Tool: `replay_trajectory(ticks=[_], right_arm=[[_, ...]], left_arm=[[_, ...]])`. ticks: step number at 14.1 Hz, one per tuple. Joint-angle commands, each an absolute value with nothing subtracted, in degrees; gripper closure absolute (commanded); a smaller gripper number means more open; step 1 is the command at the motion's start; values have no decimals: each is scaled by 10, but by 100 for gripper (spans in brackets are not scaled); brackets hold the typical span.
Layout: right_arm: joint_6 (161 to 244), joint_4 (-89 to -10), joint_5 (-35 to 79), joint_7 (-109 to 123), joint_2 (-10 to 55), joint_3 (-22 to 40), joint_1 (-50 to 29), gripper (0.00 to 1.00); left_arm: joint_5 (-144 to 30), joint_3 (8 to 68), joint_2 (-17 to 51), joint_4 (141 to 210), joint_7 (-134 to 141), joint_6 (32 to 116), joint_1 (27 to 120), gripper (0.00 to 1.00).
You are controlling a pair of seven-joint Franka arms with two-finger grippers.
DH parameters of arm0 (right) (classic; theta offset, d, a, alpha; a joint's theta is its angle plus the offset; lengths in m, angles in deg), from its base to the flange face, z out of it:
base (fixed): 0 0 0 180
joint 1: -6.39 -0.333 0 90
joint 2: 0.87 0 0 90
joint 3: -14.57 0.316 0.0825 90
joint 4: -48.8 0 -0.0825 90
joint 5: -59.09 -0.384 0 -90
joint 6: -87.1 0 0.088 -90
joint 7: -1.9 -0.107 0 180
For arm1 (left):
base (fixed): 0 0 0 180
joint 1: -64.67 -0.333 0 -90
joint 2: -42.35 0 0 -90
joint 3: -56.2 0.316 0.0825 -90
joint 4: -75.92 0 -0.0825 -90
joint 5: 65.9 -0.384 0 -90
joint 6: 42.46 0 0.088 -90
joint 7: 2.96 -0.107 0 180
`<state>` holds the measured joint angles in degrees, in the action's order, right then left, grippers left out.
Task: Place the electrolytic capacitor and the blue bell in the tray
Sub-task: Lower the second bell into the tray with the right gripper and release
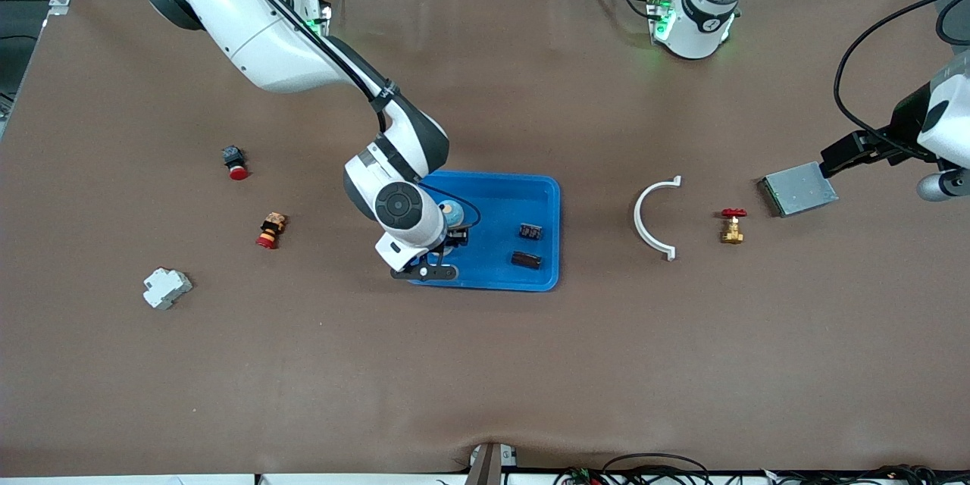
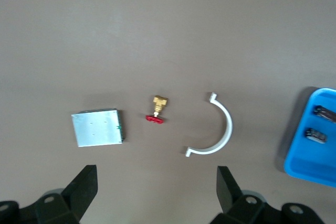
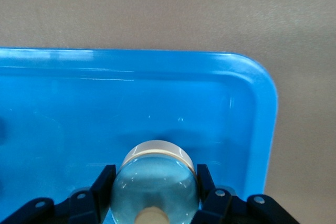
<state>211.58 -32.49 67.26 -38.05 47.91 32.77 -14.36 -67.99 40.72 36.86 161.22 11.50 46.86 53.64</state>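
The bright blue tray (image 1: 546, 193) lies mid-table and also shows in the right wrist view (image 3: 252, 93). My right gripper (image 1: 453, 233) (image 3: 155, 192) is over the tray's end toward the right arm. It is shut on the pale blue bell (image 1: 451, 210) (image 3: 155, 182), with a finger on each side. A dark cylinder, the electrolytic capacitor (image 1: 526, 260) (image 2: 325, 113), lies in the tray beside another small dark part (image 1: 530, 230). My left gripper (image 1: 830, 159) (image 2: 157, 187) is open and empty, up over the table by the grey metal box.
A grey metal box (image 1: 799, 189), a brass valve with a red handle (image 1: 732, 226) and a white half-ring clamp (image 1: 653, 218) lie toward the left arm's end. Two red push buttons (image 1: 235, 161) (image 1: 270, 231) and a white breaker (image 1: 167, 288) lie toward the right arm's end.
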Motion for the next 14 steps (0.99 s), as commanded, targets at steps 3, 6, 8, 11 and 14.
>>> replay_trajectory(ticks=[3,6,8,11,14], right_arm=[[2126,-305,672,-384,500,321,-151,96],[2149,-305,672,-381,507,321,-151,96],[2151,-305,672,-382,510,321,-151,96],[2151,-305,673,-382,510,320,-150,92],[2151,-305,674,-382,510,320,-146,86]], left_arm=[[-670,408,383,1614,93,464,531,0],[-671,406,387,1614,98,463,528,0],[-671,408,391,1614,93,447,529,0],[-676,464,406,1622,93,446,588,0],[-676,522,424,1654,91,441,654,0]])
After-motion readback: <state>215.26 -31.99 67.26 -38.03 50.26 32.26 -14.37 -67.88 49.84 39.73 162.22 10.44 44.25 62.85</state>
